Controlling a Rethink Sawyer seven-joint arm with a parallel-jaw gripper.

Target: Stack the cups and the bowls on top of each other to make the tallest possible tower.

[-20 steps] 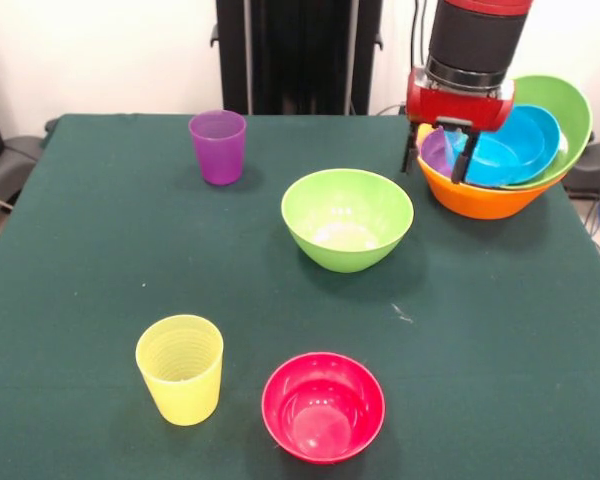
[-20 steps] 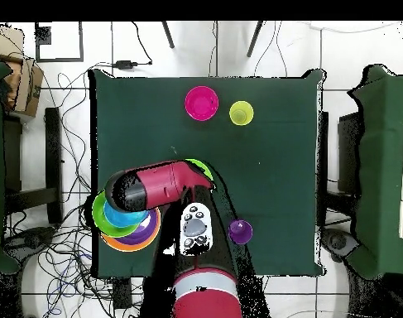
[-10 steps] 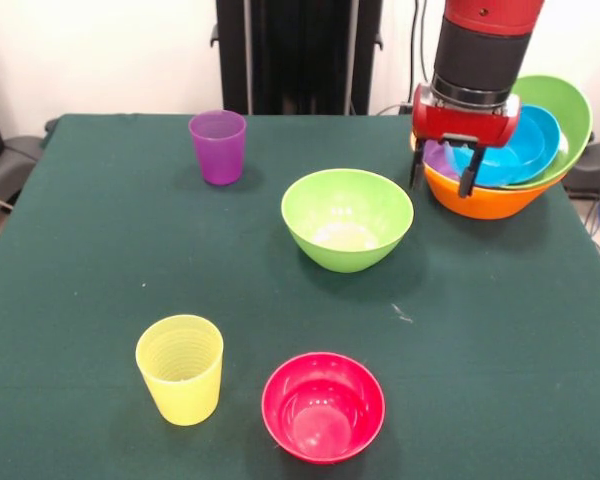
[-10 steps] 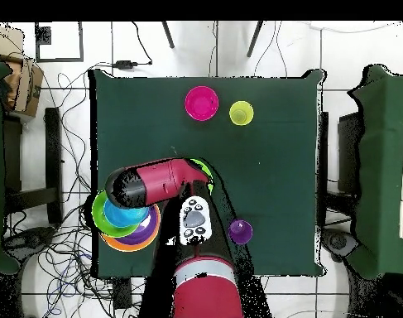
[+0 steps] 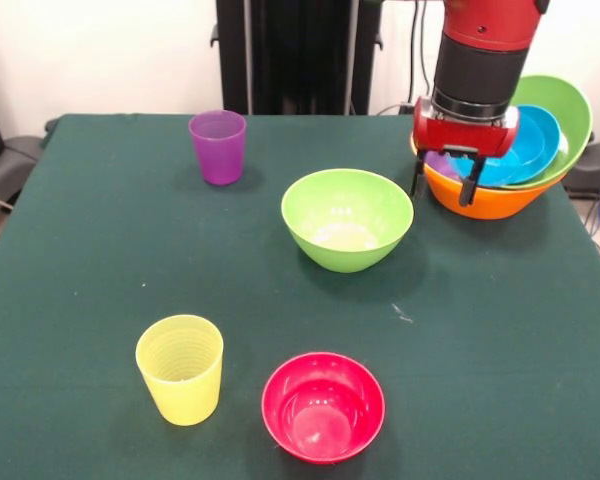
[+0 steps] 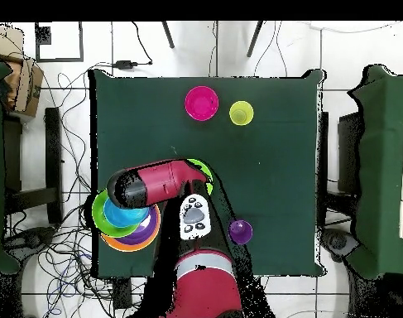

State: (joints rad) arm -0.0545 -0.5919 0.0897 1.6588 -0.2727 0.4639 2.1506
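The tower stands at the table's far right corner: a large orange bowl (image 5: 480,198) (image 6: 113,241) holds a purple bowl (image 5: 438,160), a blue bowl (image 5: 515,148) (image 6: 122,214) and a lime green bowl (image 5: 560,108), all tilted. My gripper (image 5: 443,188) hangs open just in front of the orange bowl's left rim, holding nothing. On the cloth stand a loose lime green bowl (image 5: 347,218), a pink-red bowl (image 5: 323,405) (image 6: 201,103), a ribbed yellow cup (image 5: 180,368) (image 6: 242,113) and a purple cup (image 5: 218,146) (image 6: 240,231). In the overhead view the arm hides the gripper and most of the loose green bowl.
The dark green table (image 5: 100,250) ends close behind and to the right of the tower. A black stand (image 5: 298,55) rises behind the table's far edge. Cables and a box (image 6: 22,83) lie on the floor around it.
The gripper has moved slightly lower, with hardly any sideways movement. The bowls and cups on the cloth have not moved.
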